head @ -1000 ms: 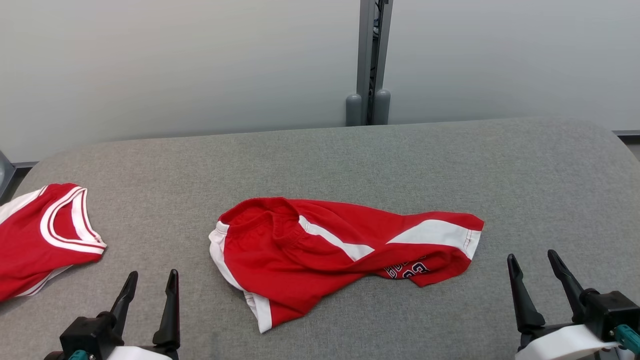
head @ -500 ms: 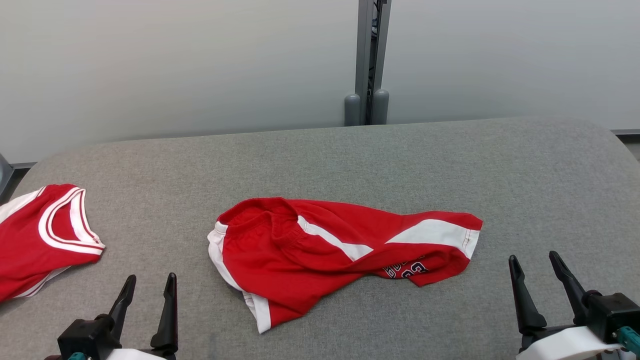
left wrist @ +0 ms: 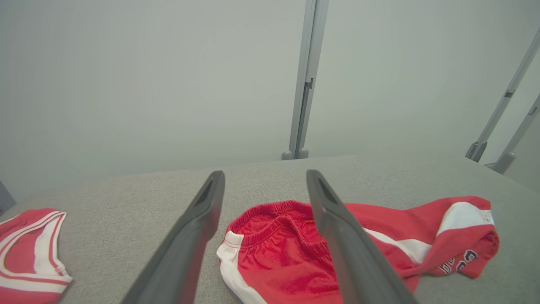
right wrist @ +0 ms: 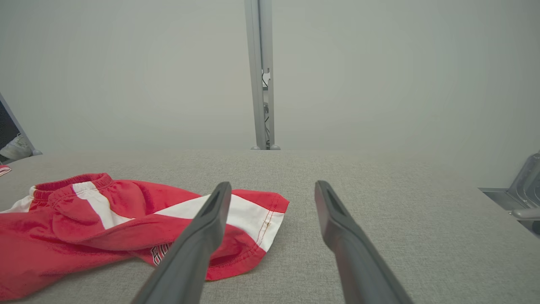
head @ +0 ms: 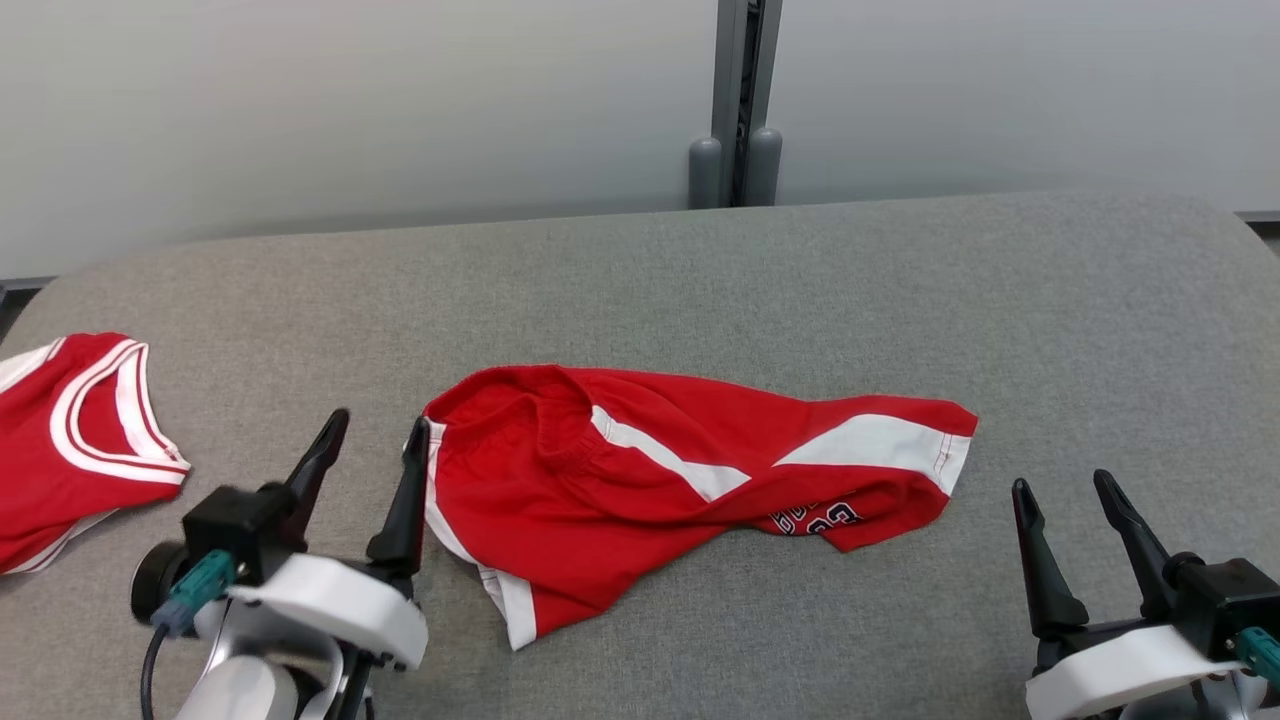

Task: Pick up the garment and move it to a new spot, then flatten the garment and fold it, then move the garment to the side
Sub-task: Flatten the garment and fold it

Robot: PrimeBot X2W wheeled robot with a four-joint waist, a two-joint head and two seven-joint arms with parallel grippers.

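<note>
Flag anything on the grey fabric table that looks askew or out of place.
The red shorts with white stripes lie crumpled, one leg twisted so the dark lettering is half hidden. Nothing looks torn or spilled.

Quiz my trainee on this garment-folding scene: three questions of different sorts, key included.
1. True or false: the left gripper is clamped shut on the red shorts.
2. Multiple choice: the red jersey lies on the table at A) the robot's left, B) the robot's right, C) the centre.
3. Fill in: the right gripper stands ___, apart from the shorts.
Key: 1 false; 2 A; 3 open.
</note>
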